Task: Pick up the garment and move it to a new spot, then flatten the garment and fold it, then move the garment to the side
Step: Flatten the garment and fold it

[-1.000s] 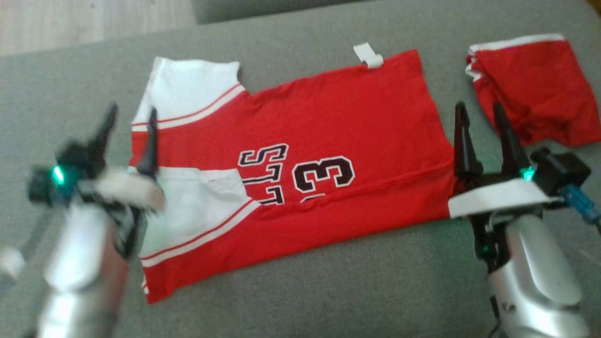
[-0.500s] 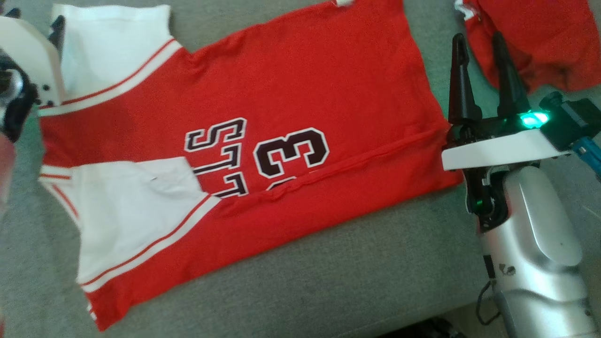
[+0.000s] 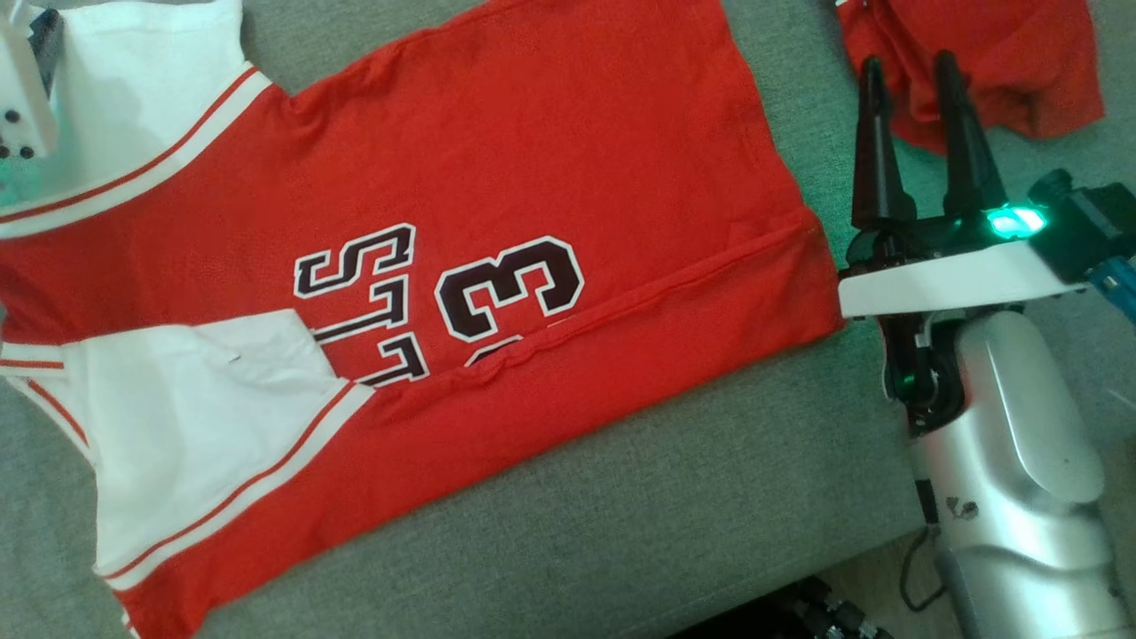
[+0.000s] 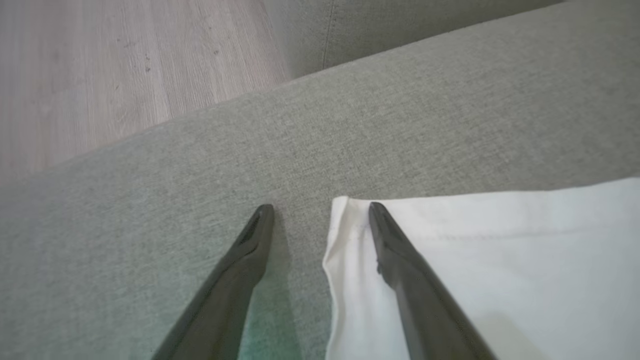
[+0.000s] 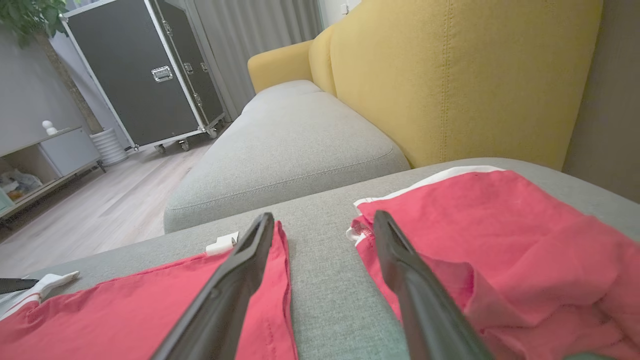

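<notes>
left gripper (image 4: pixel 320 212) has gone from the near sleeve to the far one, and the head camera has dipped and swung with it, so don't read the shifted picture as the cloth moving; your right gripper (image 3: pixel 910 62) has kept its place by the hem. the jersey (image 3: pixel 497 177) lies spread along the grey cushion (image 3: pixel 666 515), collar end toward the left edge, hem toward the right edge, its near long side already turned over the number and lying close to the front edge. both pincers are released and hold nothing. on the left, one finger hangs over the white far sleeve (image 4: pixel 500 250) and the other over bare cushion, with the sleeve's corner edge between them. that looks like a good line-up for pinching the corner to fold the far side in. come straight down so the corner stays between the fingers, and close on the cloth alone rather than the upholstery. on the right, the fingers straddle the strip of cushion between the hem and the second red garment (image 3: pixel 985 62) at the far right corner. shift toward the hem before you close, or you may catch the wrong piece. lift both ends together and low, so the fold lands straight and the first fold isn't dragged open.
</notes>
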